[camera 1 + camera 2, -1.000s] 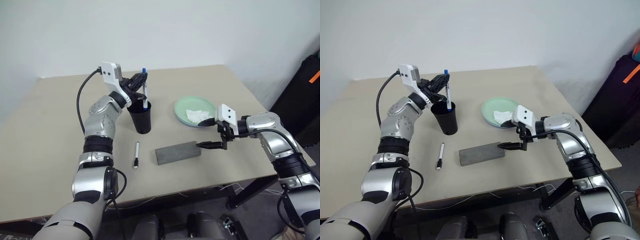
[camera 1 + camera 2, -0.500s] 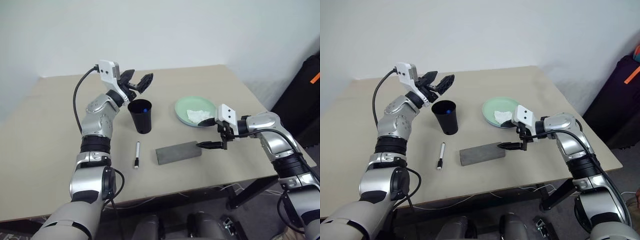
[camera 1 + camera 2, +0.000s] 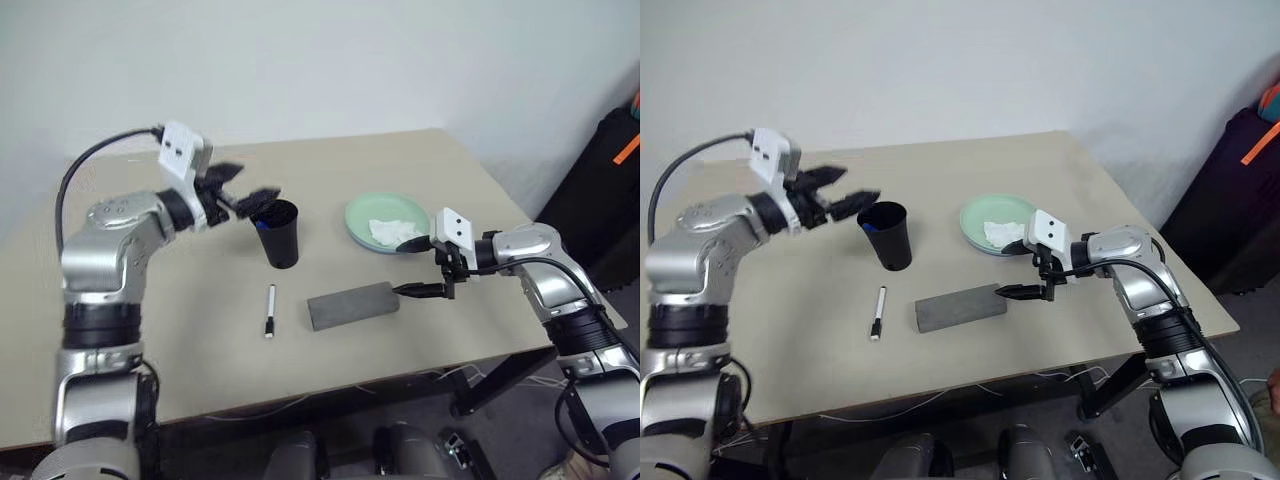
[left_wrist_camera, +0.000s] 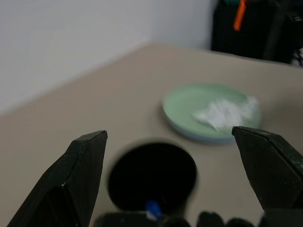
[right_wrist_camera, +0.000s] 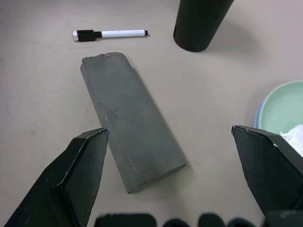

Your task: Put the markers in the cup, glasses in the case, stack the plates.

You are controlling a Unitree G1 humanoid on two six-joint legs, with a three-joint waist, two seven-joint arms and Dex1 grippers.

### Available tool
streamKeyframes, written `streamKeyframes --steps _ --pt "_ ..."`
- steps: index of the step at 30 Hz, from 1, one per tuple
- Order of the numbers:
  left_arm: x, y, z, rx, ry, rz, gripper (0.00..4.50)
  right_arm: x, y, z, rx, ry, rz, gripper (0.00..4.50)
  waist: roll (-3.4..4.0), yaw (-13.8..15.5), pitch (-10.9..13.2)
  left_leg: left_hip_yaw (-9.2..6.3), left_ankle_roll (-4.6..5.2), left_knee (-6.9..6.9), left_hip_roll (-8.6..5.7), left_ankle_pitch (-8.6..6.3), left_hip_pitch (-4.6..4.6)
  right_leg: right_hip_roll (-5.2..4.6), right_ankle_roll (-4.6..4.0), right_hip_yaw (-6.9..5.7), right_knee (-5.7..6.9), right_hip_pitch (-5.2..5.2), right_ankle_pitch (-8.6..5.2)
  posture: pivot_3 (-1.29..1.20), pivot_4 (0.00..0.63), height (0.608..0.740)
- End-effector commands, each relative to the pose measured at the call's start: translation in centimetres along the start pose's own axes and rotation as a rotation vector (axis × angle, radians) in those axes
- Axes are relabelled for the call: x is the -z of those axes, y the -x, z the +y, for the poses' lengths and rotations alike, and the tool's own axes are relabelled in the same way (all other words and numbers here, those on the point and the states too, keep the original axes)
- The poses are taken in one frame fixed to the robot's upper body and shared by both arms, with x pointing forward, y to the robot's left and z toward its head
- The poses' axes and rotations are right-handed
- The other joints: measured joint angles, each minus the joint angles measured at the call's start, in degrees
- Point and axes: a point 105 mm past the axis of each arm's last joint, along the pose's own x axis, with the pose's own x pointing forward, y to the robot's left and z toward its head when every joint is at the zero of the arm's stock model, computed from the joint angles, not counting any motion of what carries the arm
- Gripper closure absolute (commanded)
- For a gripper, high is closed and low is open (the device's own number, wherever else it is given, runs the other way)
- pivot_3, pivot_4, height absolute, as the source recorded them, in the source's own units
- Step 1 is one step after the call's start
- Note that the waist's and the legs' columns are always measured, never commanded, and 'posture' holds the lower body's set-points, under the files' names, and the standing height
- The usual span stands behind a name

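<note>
The black cup (image 3: 280,235) stands upright mid-table with the blue marker (image 4: 152,208) down inside it. My left gripper (image 3: 250,185) hovers open just left of the cup's rim, holding nothing. On the table in front of the cup lies the black-capped marker (image 3: 269,310). The grey case (image 3: 353,304) lies shut to its right. My right gripper (image 3: 408,267) is open at the case's right end, one finger above the plates. The mint green plate (image 3: 385,222) sits on the light blue plate (image 5: 258,120). The glasses are out of view.
A crumpled white tissue (image 3: 395,231) lies in the green plate. The beige table (image 3: 150,330) has its front edge near me and its right edge past my right arm. A black suitcase (image 3: 610,190) with an orange tag stands right of the table.
My left gripper opened and let the blue marker drop into the cup. It then drew back to the left, away from the rim. The right arm stayed still.
</note>
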Motion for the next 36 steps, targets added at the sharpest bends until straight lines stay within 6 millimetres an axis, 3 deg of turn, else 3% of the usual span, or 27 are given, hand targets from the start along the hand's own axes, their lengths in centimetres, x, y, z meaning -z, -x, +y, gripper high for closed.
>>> streamKeyframes --steps 1,7,14,22,36 --pt "0.1 1.7 -0.4 -0.036 -0.016 0.066 0.01 -1.5 0.3 -0.3 0.007 0.051 -0.029 0.00 0.00 0.05 0.00 -0.01 0.00 0.00 0.00 0.00 0.00 0.00 -0.02 0.00 0.00 0.00 -0.01 0.00 0.000 0.738" --pt "4.0 2.4 -1.3 -0.069 0.074 0.266 0.01 -1.6 0.1 -0.2 -0.007 0.054 -0.029 0.00 0.01 0.06 0.01 0.00 -0.01 -0.03 0.01 0.00 0.00 -0.01 -0.03 0.02 -0.01 -0.03 -0.02 0.00 0.000 0.738" --pt "7.0 -0.2 -3.1 -0.123 0.194 0.398 0.01 -1.6 -0.2 -0.2 -0.017 0.055 -0.030 0.00 0.01 0.49 0.01 0.02 -0.01 -0.03 0.01 0.00 0.00 0.00 -0.02 0.05 -0.02 -0.01 -0.01 0.00 0.000 0.738" --pt "8.8 -1.6 -3.6 -0.213 0.233 0.490 0.01 -1.6 0.0 -0.1 -0.016 0.053 -0.028 0.00 0.01 0.47 0.01 0.01 -0.04 -0.05 0.01 0.01 0.01 0.01 -0.01 0.05 0.01 -0.02 0.00 0.00 0.000 0.738" --pt "11.2 -1.6 -3.5 -0.286 0.265 0.637 0.01 -1.6 0.0 -0.1 -0.016 0.054 -0.030 0.00 0.01 0.65 0.01 0.00 -0.04 -0.05 0.00 0.01 0.02 0.00 -0.02 0.06 0.01 -0.02 -0.01 0.00 0.000 0.738"
